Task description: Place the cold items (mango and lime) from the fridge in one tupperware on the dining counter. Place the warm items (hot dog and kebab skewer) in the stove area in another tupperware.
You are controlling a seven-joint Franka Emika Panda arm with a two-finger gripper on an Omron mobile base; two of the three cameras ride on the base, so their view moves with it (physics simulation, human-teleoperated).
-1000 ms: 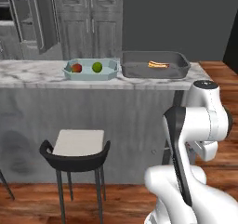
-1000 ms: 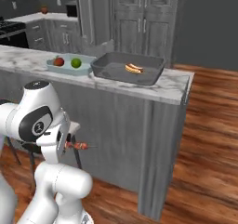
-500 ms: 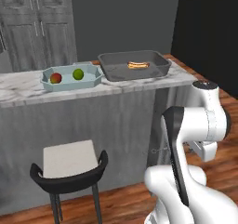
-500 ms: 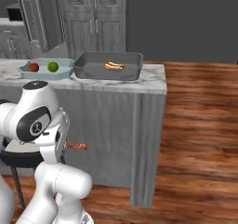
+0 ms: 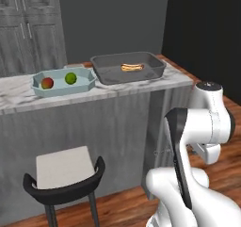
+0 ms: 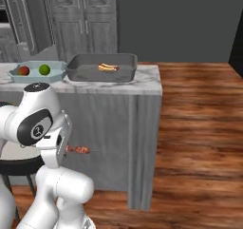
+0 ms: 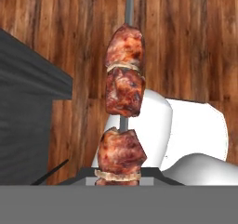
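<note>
On the white grey-veined marble surface (image 5: pixel 141 82), toward its left end, sits the shallow pale blue-green eight-sided tray (image 5: pixel 63 83) with a flared rim. In it the small red-and-green mango (image 5: pixel 47 83) lies left of the plain bright green lime (image 5: pixel 70 77), near each other but apart. Just right of that tray, near the surface's right end, stands the dark grey rectangular tray (image 5: pixel 128 67) with sloped walls. A hot dog in a bun (image 5: pixel 132 67) lies near its middle, its long axis running along the tray's length.

My jaws are closed on the kebab skewer (image 7: pixel 122 121), a thin grey stick threaded with browned meat chunks. In the hand view its long axis runs straight away from me, three chunks in a row and the bare tip beyond them over the wooden floor (image 7: pixel 186 42). In the right base view the skewer (image 6: pixel 78 149) sticks out roughly level from my hand, pointing right, low down beside the counter's plain dark grey side (image 6: pixel 114 142), well below the marble top.
</note>
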